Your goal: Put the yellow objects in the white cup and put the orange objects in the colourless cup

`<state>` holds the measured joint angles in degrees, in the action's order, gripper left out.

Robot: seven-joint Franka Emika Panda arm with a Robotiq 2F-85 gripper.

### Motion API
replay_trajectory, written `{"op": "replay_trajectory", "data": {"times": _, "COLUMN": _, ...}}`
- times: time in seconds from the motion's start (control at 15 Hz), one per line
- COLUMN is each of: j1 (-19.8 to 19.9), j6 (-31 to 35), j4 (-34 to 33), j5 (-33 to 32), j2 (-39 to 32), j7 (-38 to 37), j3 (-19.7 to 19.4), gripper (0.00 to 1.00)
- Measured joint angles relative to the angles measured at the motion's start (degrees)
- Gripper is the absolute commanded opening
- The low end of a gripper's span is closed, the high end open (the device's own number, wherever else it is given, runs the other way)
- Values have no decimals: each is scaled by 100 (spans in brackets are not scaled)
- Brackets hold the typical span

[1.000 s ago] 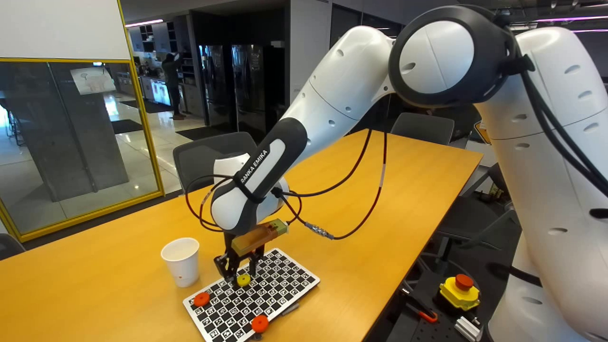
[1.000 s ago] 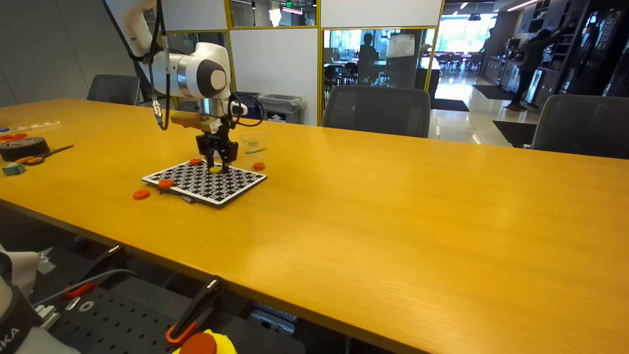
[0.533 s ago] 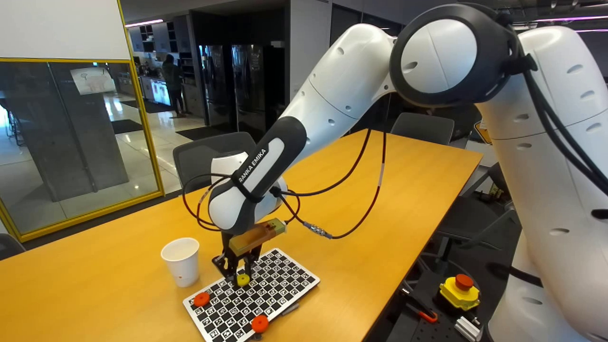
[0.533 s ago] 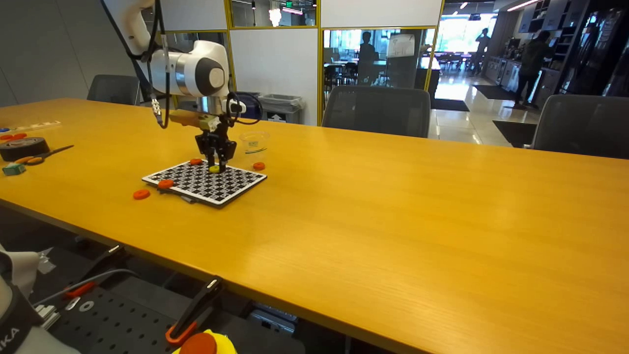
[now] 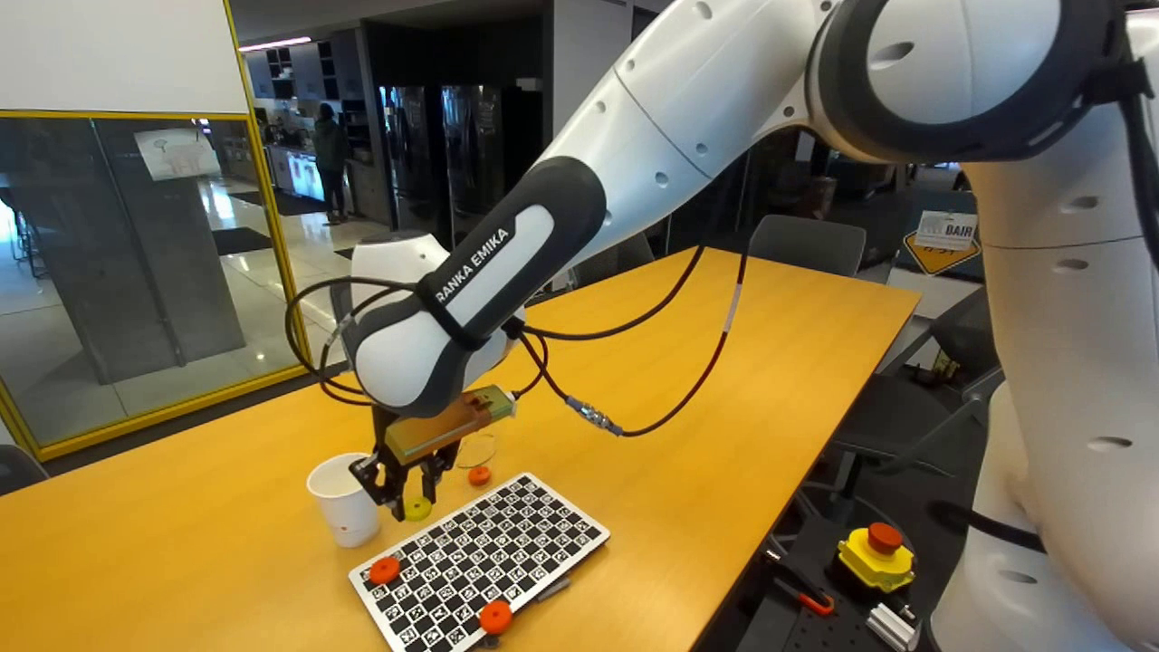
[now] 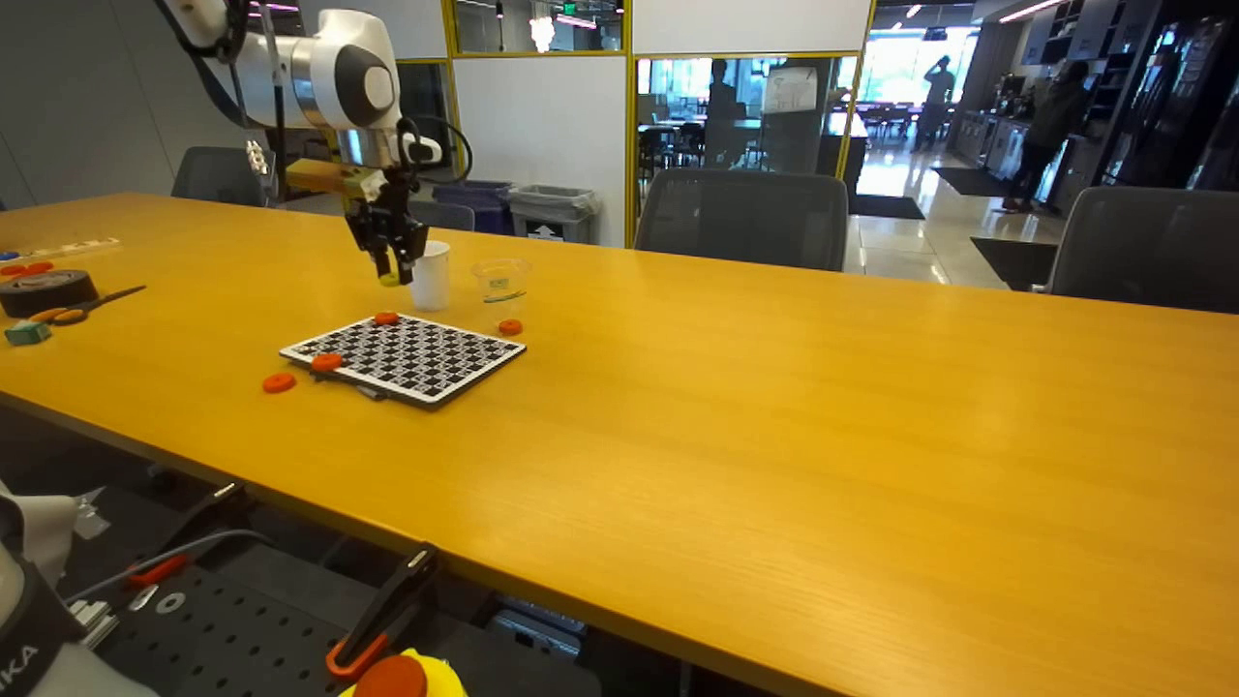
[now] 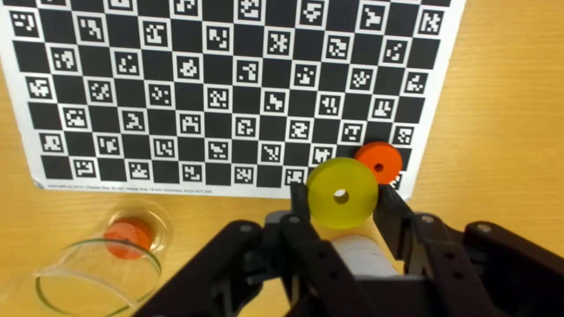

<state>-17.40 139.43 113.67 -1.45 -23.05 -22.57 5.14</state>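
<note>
My gripper (image 7: 341, 193) is shut on a yellow disc (image 7: 341, 215) with a central hole. In both exterior views the gripper (image 5: 414, 509) (image 6: 395, 280) holds the disc (image 5: 417, 510) (image 6: 389, 281) in the air, off the board. The white cup (image 5: 349, 512) (image 6: 433, 281) stands upright close beside the gripper; its side shows behind the fingers in the wrist view (image 7: 361, 257). The colourless cup (image 7: 66, 281) (image 6: 501, 276) stands nearby, and an orange disc (image 7: 128, 237) shows at its bottom. Orange discs (image 5: 384, 570) (image 5: 495, 617) lie on the board, another (image 6: 279, 383) on the table.
The black-and-white checkered board (image 5: 507, 534) lies flat on the wooden table (image 6: 774, 436). A grey pen-like item (image 5: 552, 589) lies at its edge. Black tape (image 6: 46, 292), scissors (image 6: 82, 310), a green block (image 6: 27, 332) and further orange pieces (image 6: 39, 268) sit farther off.
The gripper was low at the board around the yellow disc. It has lifted the disc off the board and moved it close to the white cup. The orange discs stay put.
</note>
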Motion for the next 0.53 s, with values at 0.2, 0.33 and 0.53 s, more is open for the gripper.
{"op": "replay_trajectory", "data": {"times": 0.2, "j1": -133, "j6": -170, "j4": -90, "j5": -263, "j2": 293, "j7": -226, "j3": 0, "gripper": 24}}
{"op": "replay_trajectory", "data": {"times": 0.33, "j1": -167, "j6": -234, "j4": -230, "j5": -418, "j2": 345, "j7": -276, "j3": 1, "gripper": 24}}
{"op": "replay_trajectory", "data": {"times": 0.53, "j1": -156, "j6": -338, "j4": -507, "j5": -497, "j2": 254, "j7": -265, "j3": 1, "gripper": 24}}
